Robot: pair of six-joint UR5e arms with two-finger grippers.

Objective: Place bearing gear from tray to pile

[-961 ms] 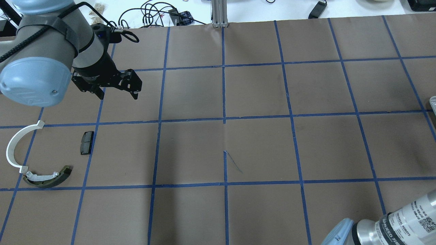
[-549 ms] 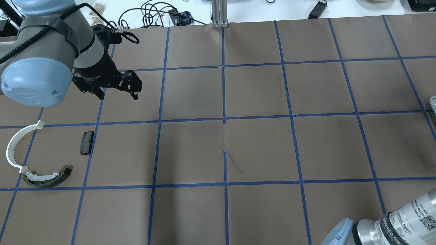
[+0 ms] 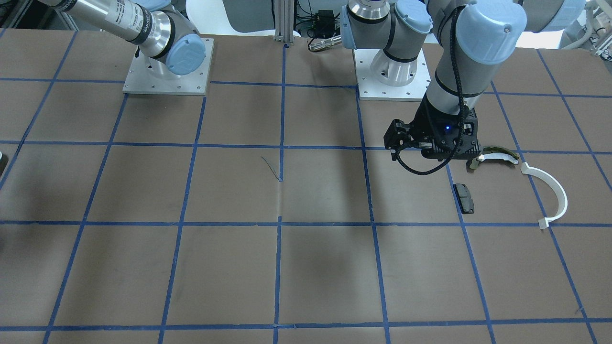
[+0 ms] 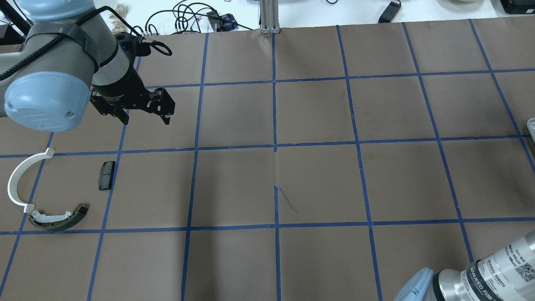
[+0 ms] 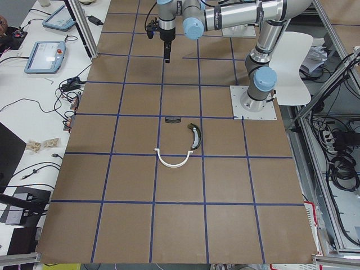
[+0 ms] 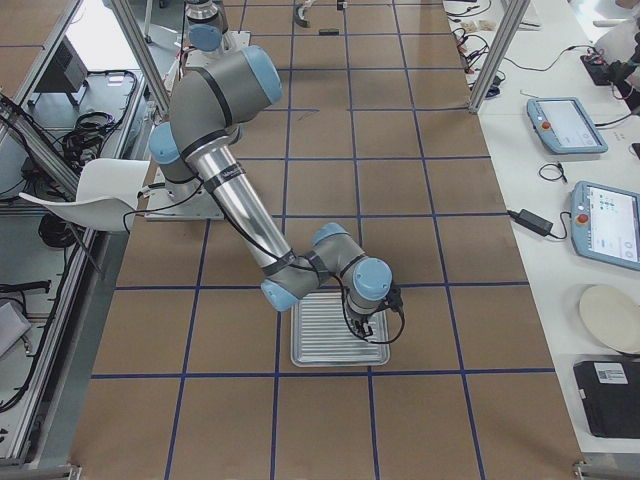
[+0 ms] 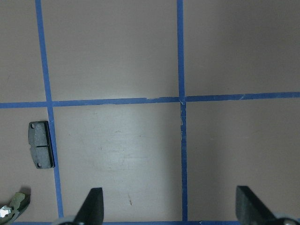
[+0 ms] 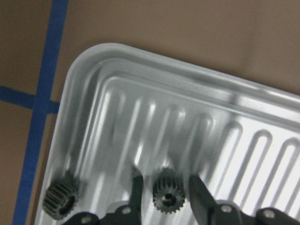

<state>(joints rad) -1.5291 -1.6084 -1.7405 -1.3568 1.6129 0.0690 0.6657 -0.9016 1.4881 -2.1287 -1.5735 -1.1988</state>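
Observation:
In the right wrist view a small dark bearing gear (image 8: 166, 191) lies in the ribbed metal tray (image 8: 93, 61). My right gripper (image 8: 166, 187) is closing, one finger on each side of the gear with a narrow gap to it. A second gear (image 8: 61, 199) sits near the tray's corner. The pile lies far off on the left: a white arc (image 4: 16, 177), an olive-edged shoe (image 4: 58, 217) and a black pad (image 4: 107, 175). My left gripper (image 4: 146, 120) hovers open and empty beyond the pad (image 7: 41, 151).
The tray (image 6: 320, 330) sits at the table's right end, under my right arm. Cables (image 4: 188, 16) and an aluminium post (image 4: 269, 16) line the far edge. Blue tape marks a grid on the brown table (image 4: 317, 179). Tablets (image 6: 605, 225) rest on a side bench.
The left arm has barely moved, its gripper still open. The right arm's elbow has sunk a little at the lower right. The pile has not moved.

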